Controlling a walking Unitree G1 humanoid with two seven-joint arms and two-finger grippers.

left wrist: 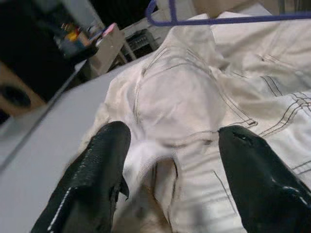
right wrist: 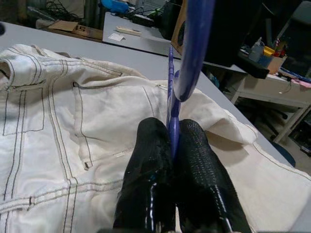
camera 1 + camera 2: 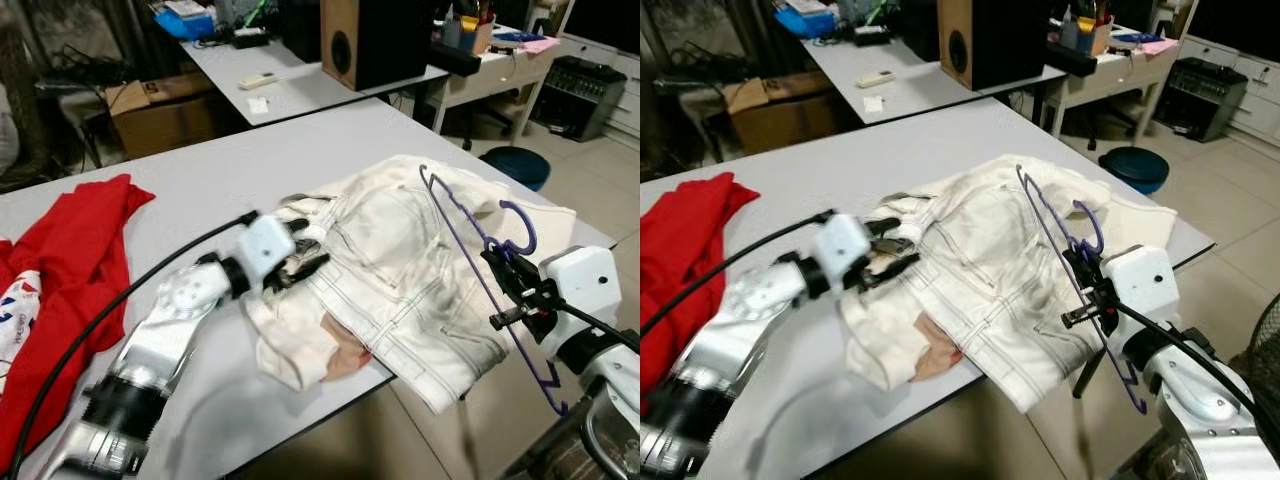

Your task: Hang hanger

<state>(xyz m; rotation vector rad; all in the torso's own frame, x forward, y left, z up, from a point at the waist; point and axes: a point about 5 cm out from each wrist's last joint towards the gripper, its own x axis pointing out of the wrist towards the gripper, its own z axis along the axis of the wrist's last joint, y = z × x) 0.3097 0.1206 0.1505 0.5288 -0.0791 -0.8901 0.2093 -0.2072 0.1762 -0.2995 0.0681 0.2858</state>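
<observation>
The purple hanger (image 3: 480, 270) is held by the right gripper (image 3: 508, 270), whose fingers (image 2: 155, 179) are pressed together on the wire just below the hook. It is kept tilted above the white jacket's (image 3: 400, 270) right half, near the grey table's (image 3: 300, 160) front-right corner. The left gripper (image 3: 300, 262) rests at the jacket's left edge, by the collar, with fingers (image 1: 97, 179) apart astride a fold of cloth (nothing appears clamped yet). The hanger is judged grasped but not yet threaded into the jacket. Left to do: the opening lifted, the hanger inserted, the whole hung. A red garment (image 3: 70, 270) lies well left of the jacket.
</observation>
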